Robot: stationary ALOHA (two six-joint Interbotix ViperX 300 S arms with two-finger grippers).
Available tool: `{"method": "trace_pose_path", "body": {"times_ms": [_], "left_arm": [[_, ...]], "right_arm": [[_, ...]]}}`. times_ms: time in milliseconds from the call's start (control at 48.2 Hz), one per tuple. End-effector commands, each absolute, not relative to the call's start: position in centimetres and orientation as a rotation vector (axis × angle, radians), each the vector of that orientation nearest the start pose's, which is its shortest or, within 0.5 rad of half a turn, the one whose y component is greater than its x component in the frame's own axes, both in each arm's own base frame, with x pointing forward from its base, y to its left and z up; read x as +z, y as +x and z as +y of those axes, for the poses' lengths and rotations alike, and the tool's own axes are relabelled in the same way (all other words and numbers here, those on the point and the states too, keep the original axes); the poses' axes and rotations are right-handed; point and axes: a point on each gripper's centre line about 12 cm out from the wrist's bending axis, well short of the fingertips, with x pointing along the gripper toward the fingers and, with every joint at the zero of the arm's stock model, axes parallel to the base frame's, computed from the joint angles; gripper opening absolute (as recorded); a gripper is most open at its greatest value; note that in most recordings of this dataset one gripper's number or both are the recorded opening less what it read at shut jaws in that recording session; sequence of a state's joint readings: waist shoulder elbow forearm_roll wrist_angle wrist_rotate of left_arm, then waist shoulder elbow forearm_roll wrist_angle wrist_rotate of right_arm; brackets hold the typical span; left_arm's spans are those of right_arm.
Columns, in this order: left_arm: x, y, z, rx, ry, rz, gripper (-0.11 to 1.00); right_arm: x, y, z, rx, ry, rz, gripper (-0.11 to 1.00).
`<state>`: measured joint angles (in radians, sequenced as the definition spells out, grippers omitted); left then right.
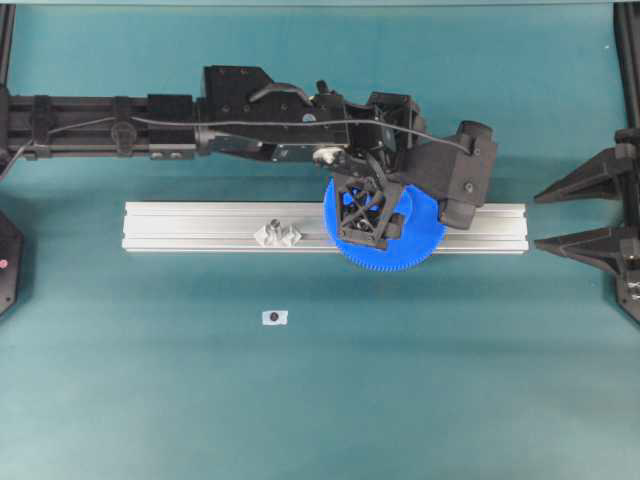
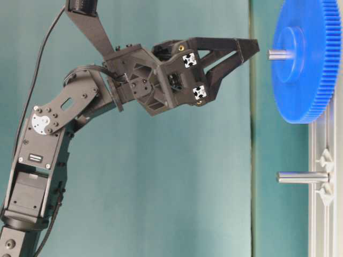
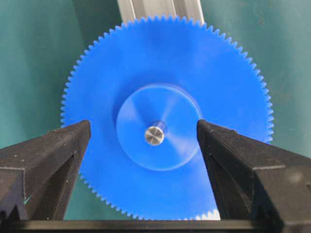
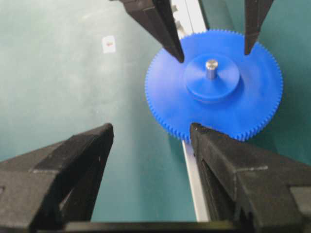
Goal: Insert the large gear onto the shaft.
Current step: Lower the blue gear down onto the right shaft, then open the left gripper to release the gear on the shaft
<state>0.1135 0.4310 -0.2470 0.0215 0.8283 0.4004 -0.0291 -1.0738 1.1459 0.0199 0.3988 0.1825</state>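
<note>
your biggest landmark is the aluminium rail [image 1: 200, 227], lying left to right across the green table [image 1: 320, 400] in the overhead view. on it sits the large gear [image 3: 165, 63], flat on its face, with the shaft [image 3: 154, 135] poking up through its centre hole; in the wrist views the silver tip stands clear above the raised hub, so you can judge the gear as already threaded on, though how fully it has bottomed out is hard to tell from here.

the relation that matters to you: the left gripper [image 3: 144, 131] hangs directly above the gear, looking straight down the shaft's axis. its jaws stand wide, one fingertip either side of the hub, and the table-level view shows them apart from the gear face, gripping nothing. the shaft's long axis points straight at the claw, so any move you make should run along that line, not across it.

the right gripper [image 4: 151, 132] is spread wide too, empty, and well back at the rail's right end; the left arm is much the nearer.

smaller things: a second look-alike pin [image 2: 301, 177] stands bare further left on the rail, and a small tag [image 1: 274, 317] lies on the table below.
</note>
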Motion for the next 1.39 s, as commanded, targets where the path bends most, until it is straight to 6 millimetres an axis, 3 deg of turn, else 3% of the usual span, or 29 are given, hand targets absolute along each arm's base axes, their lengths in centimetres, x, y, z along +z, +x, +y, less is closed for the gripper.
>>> {"method": "trace_pose_path", "body": {"times_ms": [0,581,1369], "left_arm": [[24.2,53.4,6.1,-0.083,0.336,0.97,0.9],[24.2,52.3,6.1,-0.069,0.304,0.985,0.9],[25.9,48.2,6.0,-0.04,0.261,0.979,0.89]], "right_arm": [[25.0,17.1,-0.4,-0.071,0.215,0.459,0.73],[25.1,16.8,-0.4,-0.069,0.215,0.447,0.73],[24.7,16.7,-0.4,-0.071,0.216,0.453,0.73]]}}
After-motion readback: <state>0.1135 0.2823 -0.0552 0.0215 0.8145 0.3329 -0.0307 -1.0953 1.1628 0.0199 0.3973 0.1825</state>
